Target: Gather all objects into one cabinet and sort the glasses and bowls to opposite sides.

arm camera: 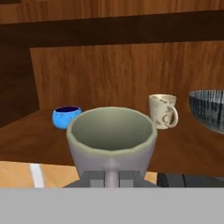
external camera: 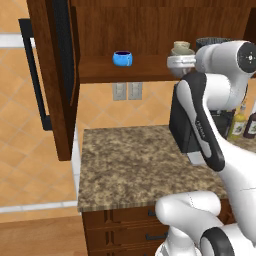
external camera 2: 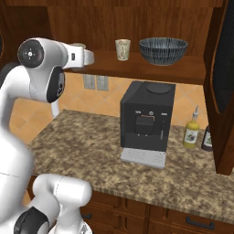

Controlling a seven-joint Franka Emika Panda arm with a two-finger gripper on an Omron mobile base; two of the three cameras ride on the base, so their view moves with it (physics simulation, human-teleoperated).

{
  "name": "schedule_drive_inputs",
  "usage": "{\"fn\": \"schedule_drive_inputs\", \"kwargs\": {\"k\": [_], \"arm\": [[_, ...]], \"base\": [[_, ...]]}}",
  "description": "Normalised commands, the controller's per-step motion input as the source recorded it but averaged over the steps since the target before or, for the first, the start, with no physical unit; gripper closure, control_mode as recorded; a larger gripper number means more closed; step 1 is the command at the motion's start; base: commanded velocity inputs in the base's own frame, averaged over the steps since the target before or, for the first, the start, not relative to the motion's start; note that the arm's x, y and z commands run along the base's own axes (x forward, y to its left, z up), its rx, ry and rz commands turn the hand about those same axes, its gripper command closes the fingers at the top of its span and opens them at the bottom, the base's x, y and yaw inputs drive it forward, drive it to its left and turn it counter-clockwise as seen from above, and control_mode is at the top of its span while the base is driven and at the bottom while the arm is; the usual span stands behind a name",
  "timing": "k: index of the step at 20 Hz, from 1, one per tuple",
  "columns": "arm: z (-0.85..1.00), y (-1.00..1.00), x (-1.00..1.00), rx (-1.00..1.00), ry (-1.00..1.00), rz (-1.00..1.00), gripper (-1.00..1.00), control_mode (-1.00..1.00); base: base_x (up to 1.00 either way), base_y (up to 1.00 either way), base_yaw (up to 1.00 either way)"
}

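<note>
My gripper (arm camera: 109, 178) is shut on the grey mug (arm camera: 111, 140), gripping it low by the handle. It holds the mug upright at the front edge of the shelf in the wide wooden cabinet (arm camera: 113, 65). On that shelf stand the squat blue cup (arm camera: 66, 117) at the left, the cream mug (arm camera: 162, 111) right of centre and the dark patterned bowl (arm camera: 210, 109) at the far right. The left base view shows the blue cup (external camera: 122, 58), the held grey mug (external camera: 181, 48) and the gripper (external camera: 180, 61). From the right base, the cream mug (external camera 2: 122, 49) and the bowl (external camera 2: 163, 50) are seen.
A black coffee machine (external camera 2: 147, 121) stands on the speckled counter (external camera 2: 82, 137) under the shelf, with two bottles (external camera 2: 191, 132) to its right. One cabinet door (external camera: 55, 75) hangs open at the left, another (external camera 2: 224, 68) at the right. Wall sockets (external camera: 127, 91) sit below the shelf.
</note>
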Motion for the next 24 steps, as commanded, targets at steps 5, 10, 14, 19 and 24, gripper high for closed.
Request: {"fn": "schedule_drive_inputs", "kwargs": {"k": [5, 10, 14, 19, 24], "arm": [[-0.01, 0.00, 0.76, 0.00, -0.01, 0.00, 1.00, -1.00], [-0.07, 0.00, 0.83, 0.00, 0.00, 0.00, 1.00, -1.00], [-0.09, 0.00, 0.87, 0.00, 0.00, 0.00, 1.00, -1.00], [-0.06, 0.00, 0.81, 0.00, 0.00, 0.00, 1.00, -1.00], [0.00, 0.00, 0.60, 0.00, 0.00, 0.00, 1.00, -1.00]], "base": [[0.00, 0.00, 0.00], [0.00, 0.00, 0.00], [0.00, 0.00, 0.00], [0.00, 0.00, 0.00], [0.00, 0.00, 0.00]]}}
